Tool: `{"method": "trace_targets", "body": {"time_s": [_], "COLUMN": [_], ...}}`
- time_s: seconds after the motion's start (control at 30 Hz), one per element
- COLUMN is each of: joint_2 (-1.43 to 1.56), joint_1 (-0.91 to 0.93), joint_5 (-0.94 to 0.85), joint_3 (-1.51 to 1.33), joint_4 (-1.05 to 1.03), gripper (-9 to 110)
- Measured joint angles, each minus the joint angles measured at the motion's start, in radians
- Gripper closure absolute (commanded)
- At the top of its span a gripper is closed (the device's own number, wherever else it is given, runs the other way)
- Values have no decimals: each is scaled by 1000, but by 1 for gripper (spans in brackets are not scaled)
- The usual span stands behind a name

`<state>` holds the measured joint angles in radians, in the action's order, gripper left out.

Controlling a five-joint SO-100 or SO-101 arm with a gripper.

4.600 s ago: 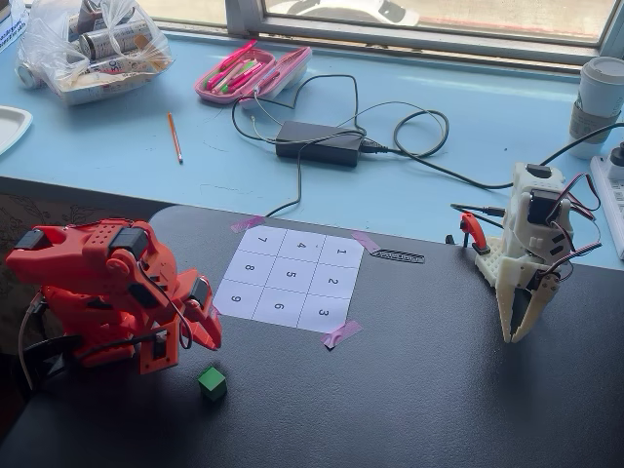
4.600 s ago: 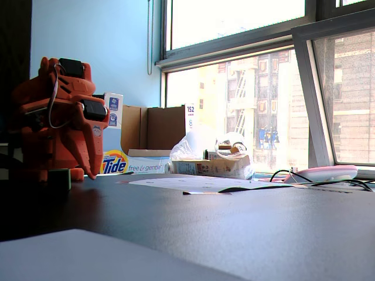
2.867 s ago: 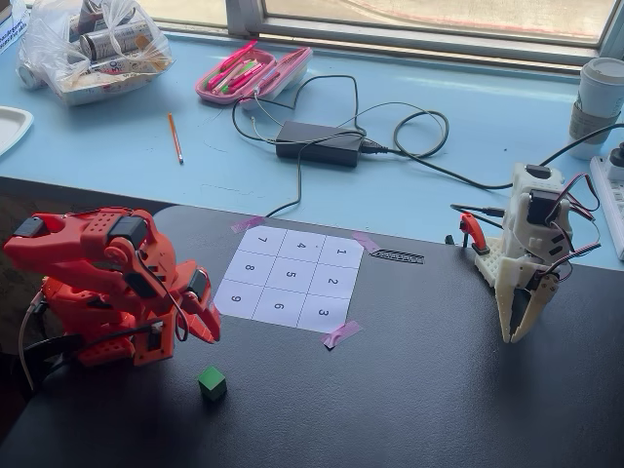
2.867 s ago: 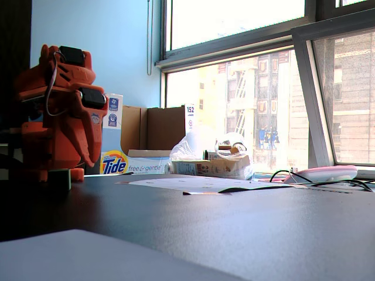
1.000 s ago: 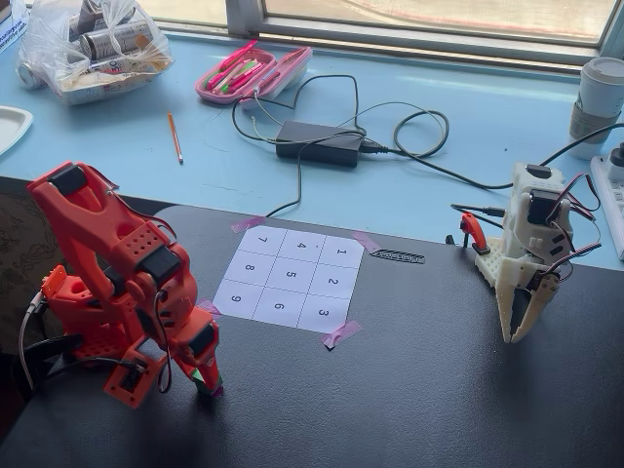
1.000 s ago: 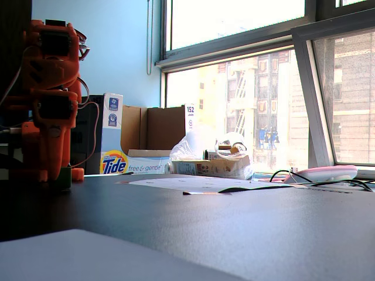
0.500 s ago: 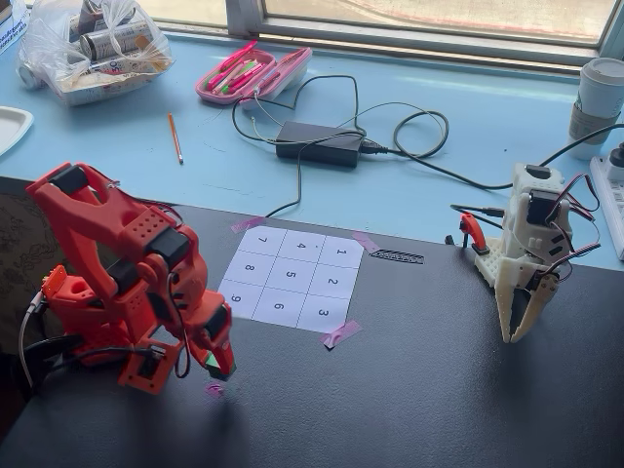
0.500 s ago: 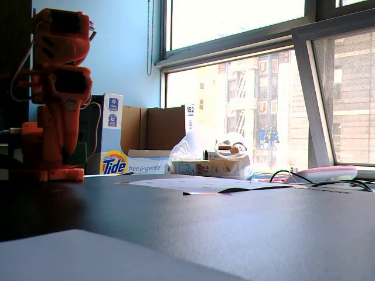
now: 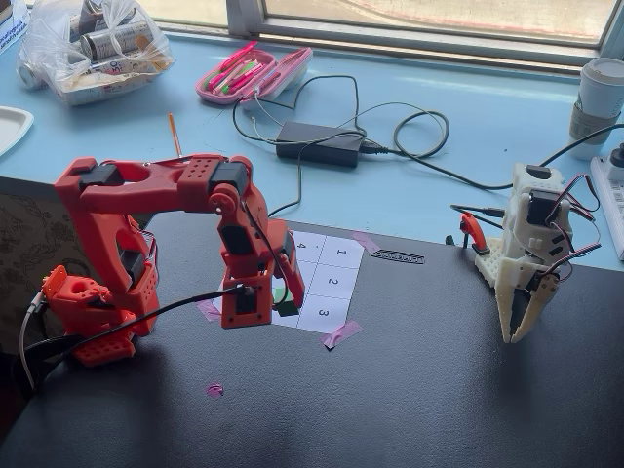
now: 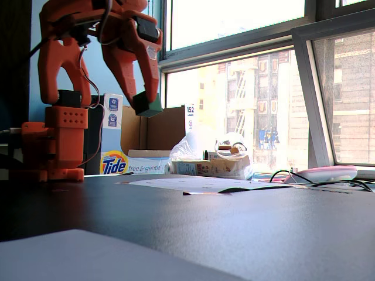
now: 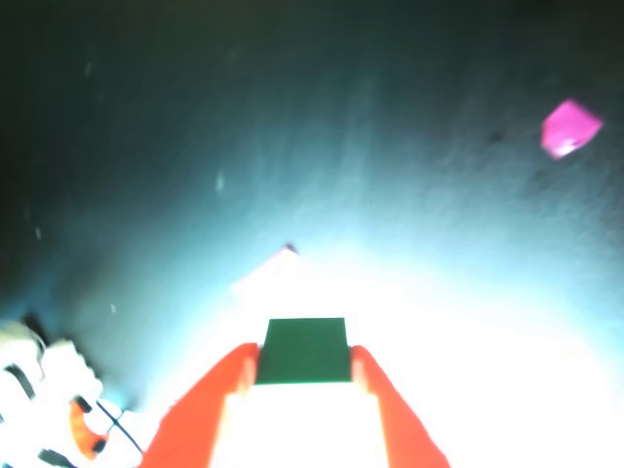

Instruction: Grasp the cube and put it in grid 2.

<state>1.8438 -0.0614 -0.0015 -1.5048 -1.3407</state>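
Note:
My orange gripper is shut on the small green cube and holds it in the air above the left part of the numbered sheet. In a fixed view the cube hangs between the fingertips, well above the table. In a fixed view only a green sliver of the cube shows behind the gripper. Grid 2 is the white square between 1 and 3, right of the gripper, bare. The wrist view is overexposed, so the sheet under the gripper shows no numbers.
A white second arm stands at the table's right edge. Pink tape bits hold the sheet; another bit lies in front. Behind the black table are a power adapter with cables, a pink case and a bag.

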Motion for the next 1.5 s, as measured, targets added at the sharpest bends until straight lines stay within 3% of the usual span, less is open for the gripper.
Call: {"method": "trace_targets", "body": {"time_s": [0.33, 0.6, 0.97, 1.5], "joint_2": [-308, -469, -634, -810], "joint_1": [-272, -417, -430, -462], "joint_5": [-6, 9, 61, 86], "joint_3": [321, 400, 581, 620], "joint_4": [-109, -110, -63, 46], "gripper": [101, 101, 101, 101]}}
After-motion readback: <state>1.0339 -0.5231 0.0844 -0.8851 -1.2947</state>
